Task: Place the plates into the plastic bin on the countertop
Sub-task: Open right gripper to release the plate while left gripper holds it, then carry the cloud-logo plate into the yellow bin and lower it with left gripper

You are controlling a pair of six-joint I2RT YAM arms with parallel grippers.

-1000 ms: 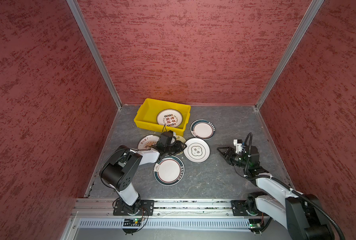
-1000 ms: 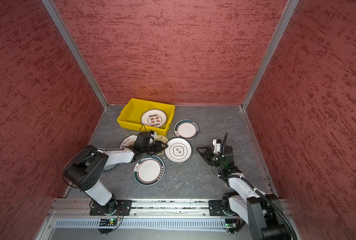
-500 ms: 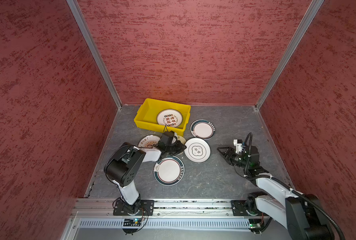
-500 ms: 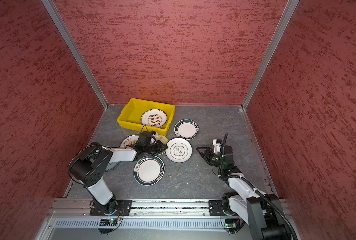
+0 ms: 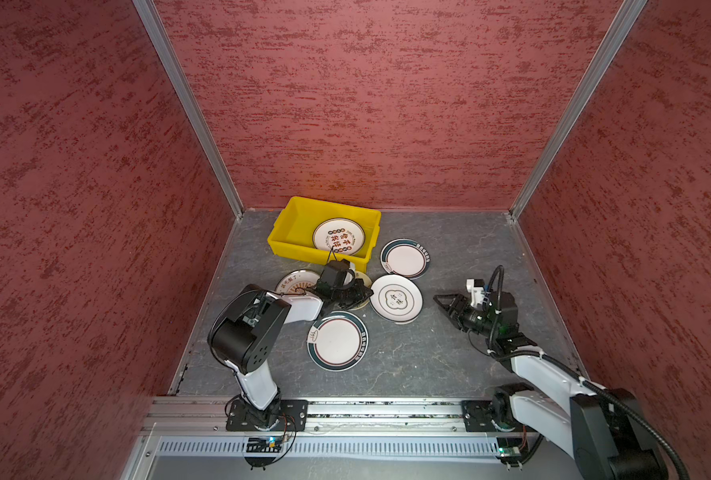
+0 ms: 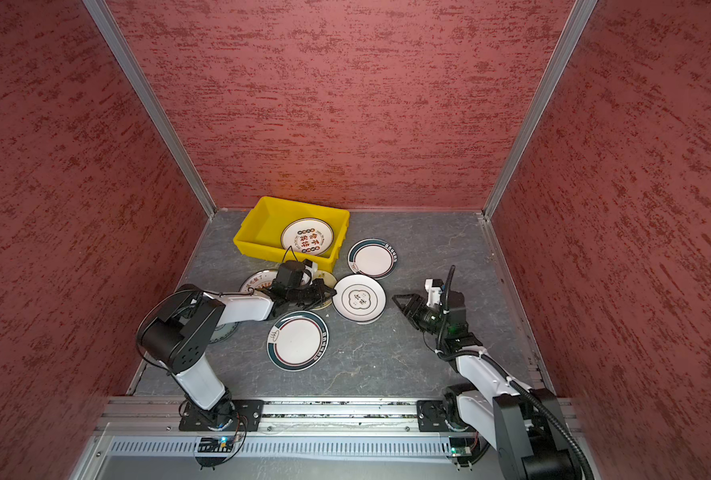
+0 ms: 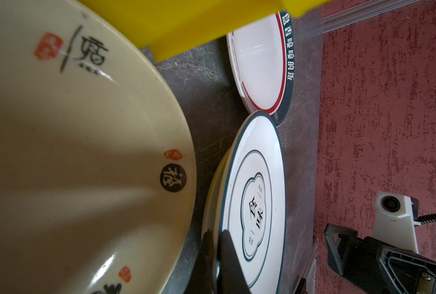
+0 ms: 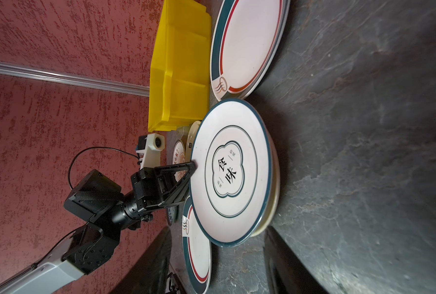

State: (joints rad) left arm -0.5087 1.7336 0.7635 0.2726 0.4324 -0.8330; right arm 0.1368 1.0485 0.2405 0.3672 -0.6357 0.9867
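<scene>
Left gripper (image 5: 366, 293): your jaws, part open a second ago, now pressed together on left rim of emblem plate (image 5: 396, 298), rim caught between fingertips (image 7: 228, 259)
Emblem plate: on top of a cream dish, mid-scene, just short of plastic bin (image 5: 287, 232)
Right gripper (image 5: 440, 300): jaws spread, nothing between, tips aimed at emblem plate from opposite side, apart from it
Plastic bin: by back wall, one lettered plate (image 5: 339, 237) inside
Green-rimmed plate (image 5: 405, 258): beside bin corner
Second green-rimmed plate (image 5: 337, 340): nearer your base rail
</scene>
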